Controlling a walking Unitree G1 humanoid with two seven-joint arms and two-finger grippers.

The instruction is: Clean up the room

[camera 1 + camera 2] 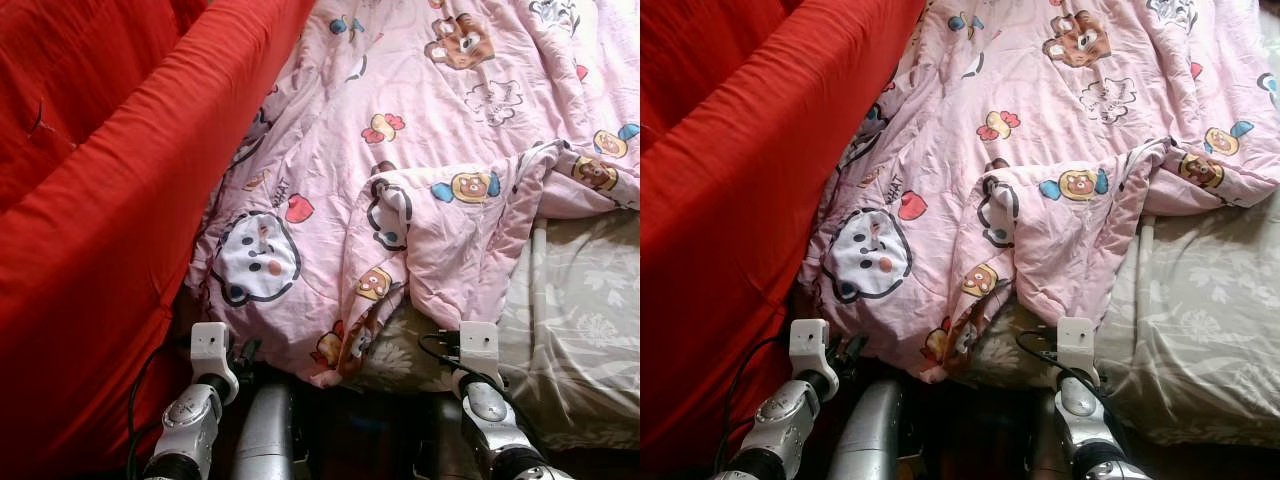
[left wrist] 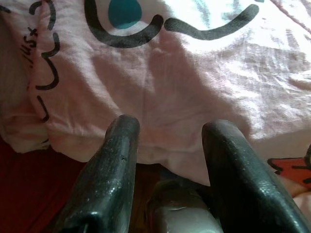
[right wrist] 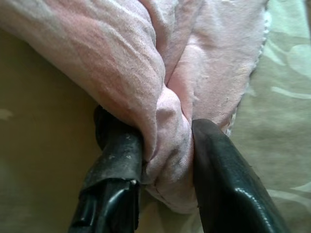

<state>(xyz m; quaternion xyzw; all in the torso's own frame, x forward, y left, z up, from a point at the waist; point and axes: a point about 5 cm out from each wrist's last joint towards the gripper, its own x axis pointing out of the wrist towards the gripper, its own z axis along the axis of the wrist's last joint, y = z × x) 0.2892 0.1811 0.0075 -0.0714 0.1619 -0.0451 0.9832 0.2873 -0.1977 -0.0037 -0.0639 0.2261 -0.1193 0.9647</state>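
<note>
A pink quilt (image 1: pixel 420 150) printed with cartoon animals lies rumpled over the bed, its near edge hanging toward me. My right gripper (image 3: pixel 167 145) is shut on a bunched fold of that quilt (image 3: pixel 165 97), which is pinched between both black fingers (image 3: pixel 119 155). The right wrist (image 1: pixel 478 350) sits at the quilt's near corner, over the sheet. My left gripper (image 2: pixel 170 131) is open, its fingertips just past the quilt's hem (image 2: pixel 160 97), over the quilt, and holding nothing. The left wrist (image 1: pixel 210 345) is at the quilt's near left edge.
A thick red blanket (image 1: pixel 90 200) runs along the left side of the bed. A grey-green flowered sheet (image 1: pixel 585 320) is bare on the right, where the quilt is pulled back. It is dark below the bed's near edge, between my arms.
</note>
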